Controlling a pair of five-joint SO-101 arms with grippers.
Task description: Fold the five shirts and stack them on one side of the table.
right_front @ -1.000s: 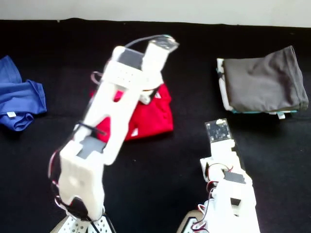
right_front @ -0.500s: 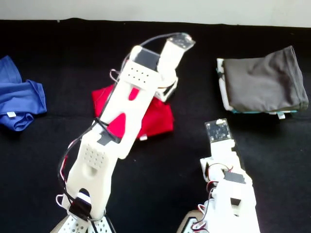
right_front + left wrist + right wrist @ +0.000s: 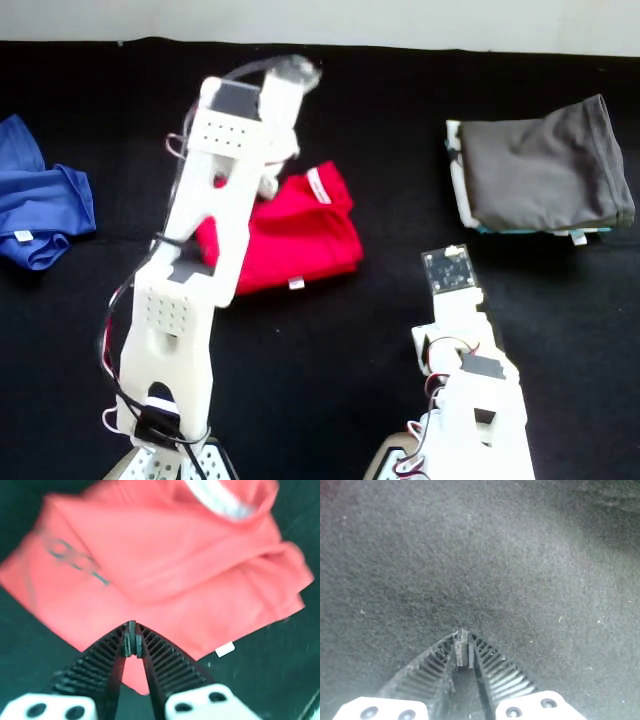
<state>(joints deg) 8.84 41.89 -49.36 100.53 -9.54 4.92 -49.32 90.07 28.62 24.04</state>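
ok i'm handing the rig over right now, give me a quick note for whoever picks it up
Left tool: shut, nothing in it, over the red shirt.
Right tool: shut, nothing in it, over the bare black table.
Things: the red shirt is mid-table, bunched and only roughly folded. The blue shirt lies crumpled at the left edge. The stack sits at the far right with the grey shirt on top; white and teal edges show beneath it.
Done: the stack looks folded.
Left: finish folding the red shirt and add it to the stack, then fold and stack the blue shirt.
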